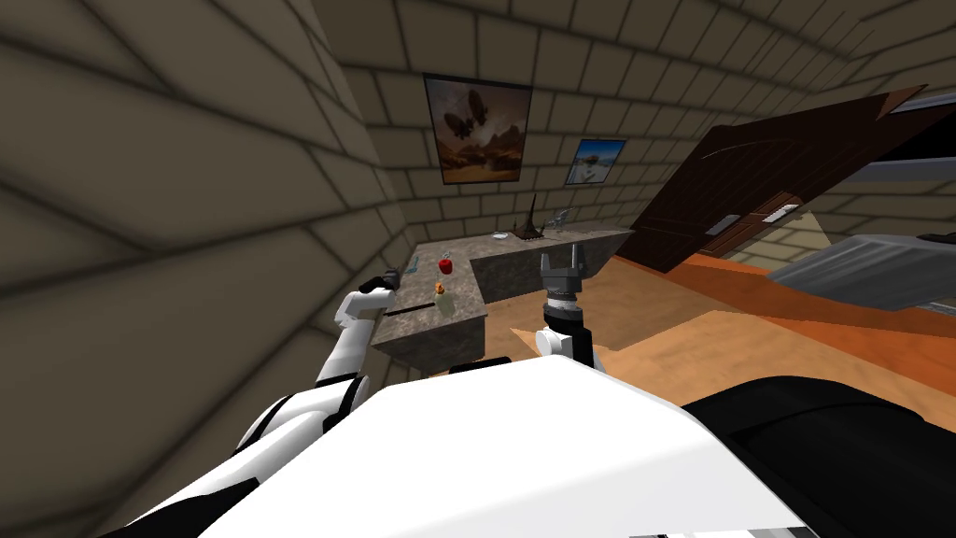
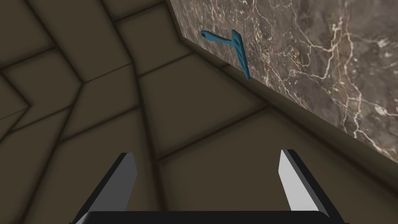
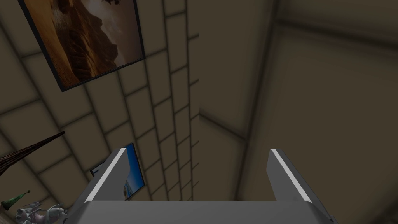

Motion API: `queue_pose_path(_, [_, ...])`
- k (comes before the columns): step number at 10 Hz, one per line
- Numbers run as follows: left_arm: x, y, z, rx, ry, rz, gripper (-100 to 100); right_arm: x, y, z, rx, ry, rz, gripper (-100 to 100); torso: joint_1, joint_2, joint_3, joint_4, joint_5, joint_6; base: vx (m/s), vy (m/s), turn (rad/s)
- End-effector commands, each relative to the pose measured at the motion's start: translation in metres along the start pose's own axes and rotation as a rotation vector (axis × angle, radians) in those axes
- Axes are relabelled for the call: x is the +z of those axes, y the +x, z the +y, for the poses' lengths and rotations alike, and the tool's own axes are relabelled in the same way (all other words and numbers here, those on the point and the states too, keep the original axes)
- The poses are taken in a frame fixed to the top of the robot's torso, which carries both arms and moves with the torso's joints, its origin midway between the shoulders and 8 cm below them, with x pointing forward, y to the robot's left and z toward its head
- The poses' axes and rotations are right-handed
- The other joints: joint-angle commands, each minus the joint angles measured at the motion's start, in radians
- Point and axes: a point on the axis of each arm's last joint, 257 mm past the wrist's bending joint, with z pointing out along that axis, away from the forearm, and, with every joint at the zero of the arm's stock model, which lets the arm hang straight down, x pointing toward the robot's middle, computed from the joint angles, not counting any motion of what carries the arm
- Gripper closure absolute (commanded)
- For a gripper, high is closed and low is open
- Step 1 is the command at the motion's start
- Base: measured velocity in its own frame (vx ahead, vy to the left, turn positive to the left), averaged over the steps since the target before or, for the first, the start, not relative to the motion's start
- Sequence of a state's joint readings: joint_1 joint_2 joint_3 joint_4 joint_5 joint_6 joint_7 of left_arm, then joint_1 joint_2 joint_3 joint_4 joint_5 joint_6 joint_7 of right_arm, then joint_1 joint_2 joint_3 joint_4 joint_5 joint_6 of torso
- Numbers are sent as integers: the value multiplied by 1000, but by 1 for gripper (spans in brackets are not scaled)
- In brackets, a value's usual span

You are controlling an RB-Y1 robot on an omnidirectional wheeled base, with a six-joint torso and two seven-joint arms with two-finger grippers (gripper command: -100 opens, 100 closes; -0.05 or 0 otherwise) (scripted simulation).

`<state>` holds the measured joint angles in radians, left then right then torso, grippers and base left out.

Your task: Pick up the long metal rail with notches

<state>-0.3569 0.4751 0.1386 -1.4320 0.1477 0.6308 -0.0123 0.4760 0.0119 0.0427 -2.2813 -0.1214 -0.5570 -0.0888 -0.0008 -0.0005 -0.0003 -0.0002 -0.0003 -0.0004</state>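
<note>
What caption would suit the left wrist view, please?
Open left gripper facing tiled wall beside marbled counter with teal object.

The rail [image 1: 409, 307] is a long, thin, dark strip lying flat across the near end of the marble counter [image 1: 459, 310].

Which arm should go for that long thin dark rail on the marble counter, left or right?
Left. The left gripper sits open by the counter end where the rail lies, close beside it. The right gripper, also open, is raised farther off, pointing up at the wall.
</note>
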Motion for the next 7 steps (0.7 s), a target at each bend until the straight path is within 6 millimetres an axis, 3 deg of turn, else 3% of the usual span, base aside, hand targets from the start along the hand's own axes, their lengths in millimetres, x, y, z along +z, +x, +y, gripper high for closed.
queue_pose_path(1, [7,-5,17,0,-69,-5,-100,0,0,0,0,0,0,0,0,0,0,0,0,0,7,-14,-21])
queue_pose_path(2, [13,-13,11,0,-91,-12,-100,0,0,0,0,0,0,0,0,0,0,0,0,0,8,-17,-31])
queue_pose_path(3, [15,-14,34,-4,-151,-14,-100,0,0,0,0,0,0,0,0,0,0,0,0,0,9,-15,-14])
queue_pose_path(5, [19,-21,40,-6,-207,-19,-100,0,0,0,0,0,0,0,0,0,0,0,0,0,5,-11,-9])
queue_pose_path(6, [18,-22,54,-9,-248,-19,-100,0,0,0,0,0,0,0,0,0,0,0,0,0,7,-14,-18])
queue_pose_path(7, [21,-28,49,-11,-274,-22,-100,0,0,0,0,0,0,0,0,0,0,0,0,0,7,-18,-23])
